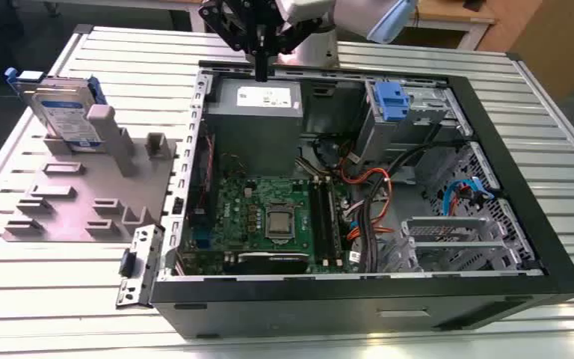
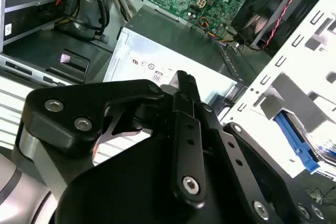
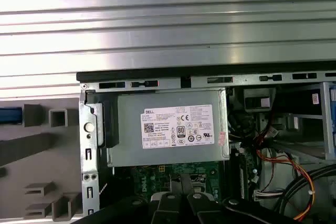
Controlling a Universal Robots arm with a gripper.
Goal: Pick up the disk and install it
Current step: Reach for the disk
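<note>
The disk [image 1: 63,105], silver with a white-and-blue label and a blue carrier, stands upright in a slot of the grey fixture [image 1: 78,202] at the exterior view's left, outside the computer case. A sliver of its blue carrier [image 3: 10,115] shows in the first wrist view. My gripper [image 1: 262,73] hangs over the far rim of the open case, above the grey power supply box [image 1: 257,112], well to the right of the disk. Its black fingers [image 2: 184,80] are pressed together with nothing between them.
The open black case [image 1: 526,224] holds a green motherboard [image 1: 277,217], bundled cables [image 1: 367,194] and a silver drive cage with a blue latch tab [image 1: 392,101]. The grey fixture has several upright posts [image 1: 122,149]. The slatted metal table [image 1: 57,299] lies all around.
</note>
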